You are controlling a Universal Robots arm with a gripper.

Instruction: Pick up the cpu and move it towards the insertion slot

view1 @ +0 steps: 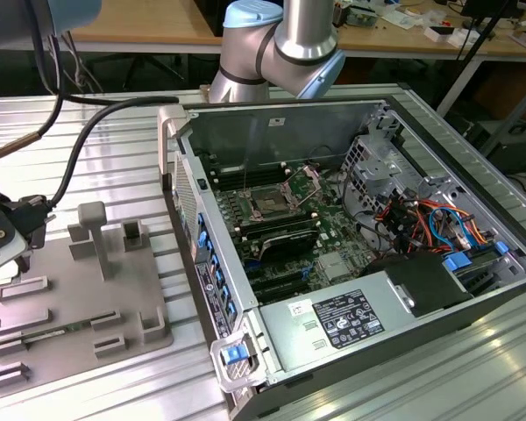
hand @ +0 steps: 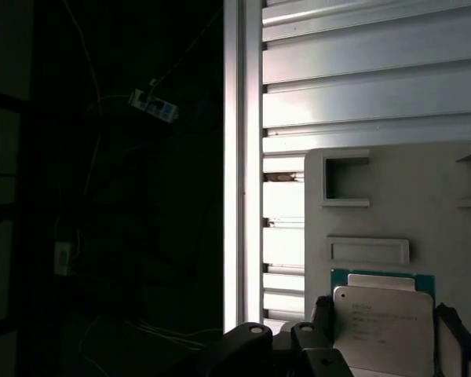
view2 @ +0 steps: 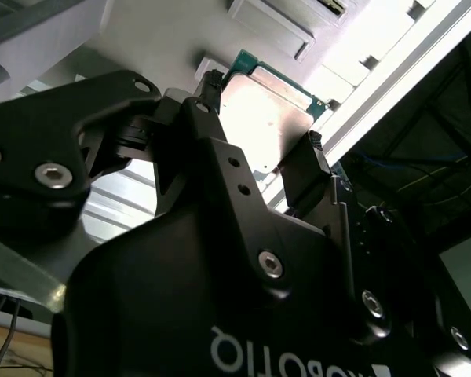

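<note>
One cpu (hand: 381, 330) sits between the two black fingers (view2: 298, 174) of the one gripper (view2: 259, 116). The jaws are closed against two opposite edges of the chip. It lies flat to the grey fixture plate (hand: 424, 196), with its silvery top turned away from the plate and toward the wrist. A strip of green board shows along the edge that points away from the gripper's body. The chip is close to square, so no long axis stands out. Its edges run in line with the plate's own edges.

In the first wrist view the cpu is over the plate, near the plate edge that runs along the border of the slatted metal table (hand: 361, 78). Whether it rests on the plate or is raised off it cannot be told. Farther along the plate from the chip are two raised-rim pockets, one long and shallow, then one nearly square.

In the exterior view the plate (view1: 70, 289) carries several upright holders. One open computer case (view1: 280, 110) stands just beside the plate, on the exterior view's right of it. Inside the case, well apart from the plate, is the one insertion slot (view1: 270, 203), dark in the centre, with its metal bracket (view1: 305, 182) hinged up. Beyond the plate and case is one of the two arms (view1: 289, 44).
</note>
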